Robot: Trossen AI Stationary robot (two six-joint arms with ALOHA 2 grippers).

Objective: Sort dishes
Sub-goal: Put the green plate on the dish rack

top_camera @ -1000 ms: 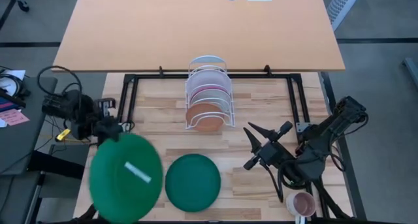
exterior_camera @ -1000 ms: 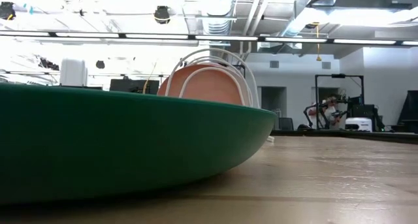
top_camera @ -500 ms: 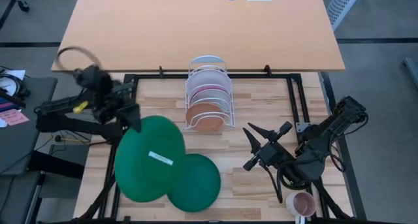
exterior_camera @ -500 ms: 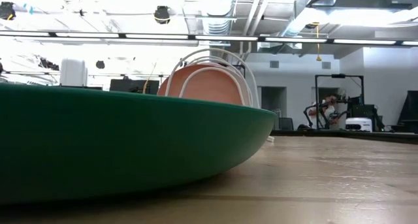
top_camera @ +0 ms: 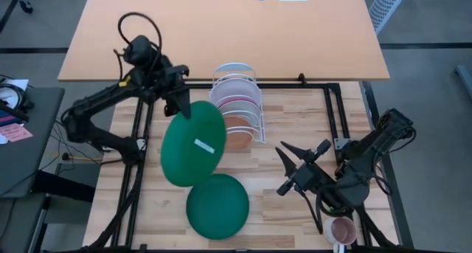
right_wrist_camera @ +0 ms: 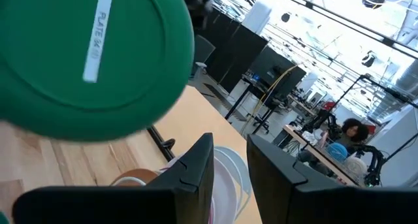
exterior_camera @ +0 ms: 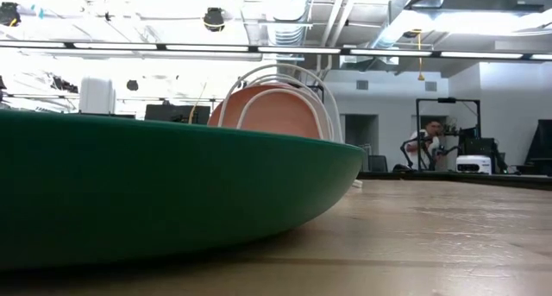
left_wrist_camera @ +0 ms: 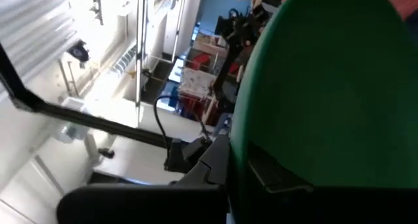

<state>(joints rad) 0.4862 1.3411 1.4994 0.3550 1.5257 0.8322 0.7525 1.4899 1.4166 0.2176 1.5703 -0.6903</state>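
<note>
Green and glossy, a round plate [top_camera: 193,143] hangs tilted in the high view beside the wire rack [top_camera: 237,105], its rim pinched by the left gripper [top_camera: 179,105]; the right gripper [top_camera: 293,167] waits part-open. Low view: another smooth green plate [exterior_camera: 164,192] lies flat on the wood table [exterior_camera: 448,236].

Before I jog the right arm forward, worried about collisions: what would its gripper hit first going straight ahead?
Probably the held green plate or the white rack behind it; depth is unclear.
</note>
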